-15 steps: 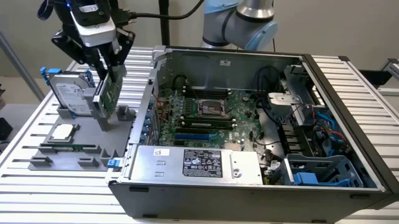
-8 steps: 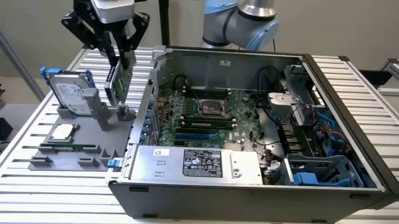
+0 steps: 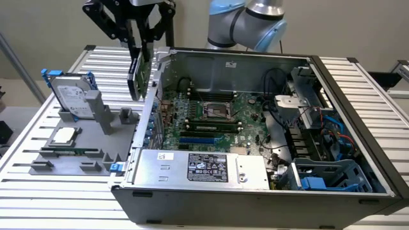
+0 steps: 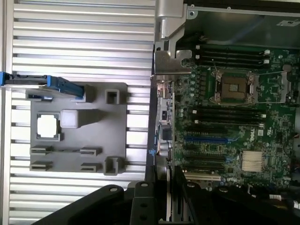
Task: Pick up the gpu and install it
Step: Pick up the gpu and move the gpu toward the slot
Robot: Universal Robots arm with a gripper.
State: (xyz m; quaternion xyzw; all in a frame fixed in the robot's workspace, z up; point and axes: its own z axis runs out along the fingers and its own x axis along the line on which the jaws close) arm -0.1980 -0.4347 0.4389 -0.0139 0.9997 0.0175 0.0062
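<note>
Downward-pointing tool (image 3: 140, 47) (clamping gpu (image 3: 139, 76)) hangs above case (image 3: 255, 207) wall.

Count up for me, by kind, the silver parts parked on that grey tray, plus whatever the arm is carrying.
hard drive with blue rails, standing upright on the grey tray: 1
CPU chip, lying flat on the tray: 1
gpu, hanging from the end effector: 1
Total: 3
</note>
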